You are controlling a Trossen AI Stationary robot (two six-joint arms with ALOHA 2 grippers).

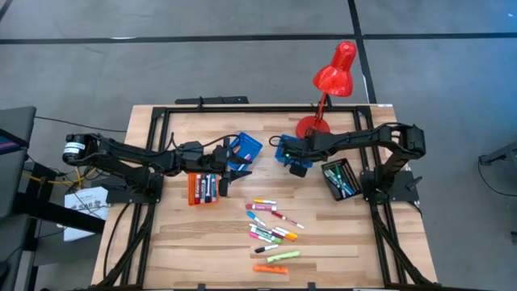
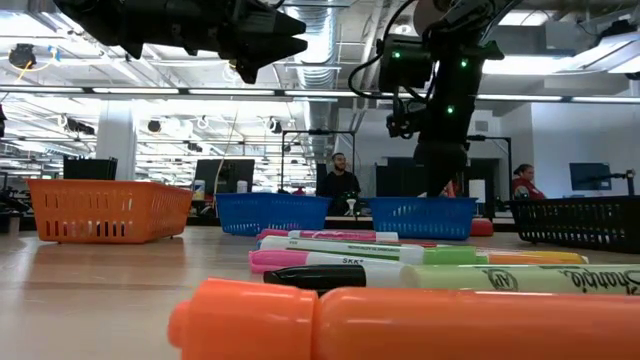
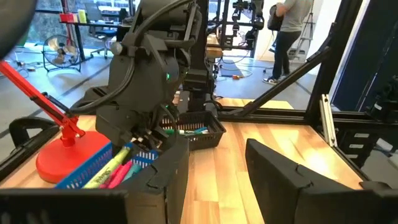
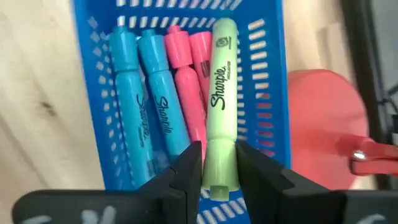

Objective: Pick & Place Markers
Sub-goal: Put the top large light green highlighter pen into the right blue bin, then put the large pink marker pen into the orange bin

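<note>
Several loose markers (image 1: 271,228) in pink, green, orange and red lie flat on the table's near middle; in the low view the markers (image 2: 400,255) fill the foreground. My right gripper (image 4: 219,158) hovers over a blue tray (image 4: 267,74) that holds blue and pink markers (image 4: 165,106), and it is shut on a light green marker (image 4: 221,93). My right gripper (image 1: 297,158) is at the table's far middle. My left gripper (image 1: 230,168) is open, empty and raised beside a second blue tray (image 1: 245,148). My left gripper (image 3: 217,162) faces the right arm. My right gripper pinches the light green marker by its end nearest the wrist (image 4: 221,177), one finger (image 4: 189,165) on each long side, coming from above. The marker stretches along the blue tray above the pink ones; whether it touches them I cannot tell.
An orange tray (image 1: 202,187) with markers sits left of centre and a black tray (image 1: 339,178) with markers sits at the right. A red desk lamp (image 1: 331,81) stands at the far edge, its base close behind the right gripper. A person (image 2: 340,180) is in the room beyond.
</note>
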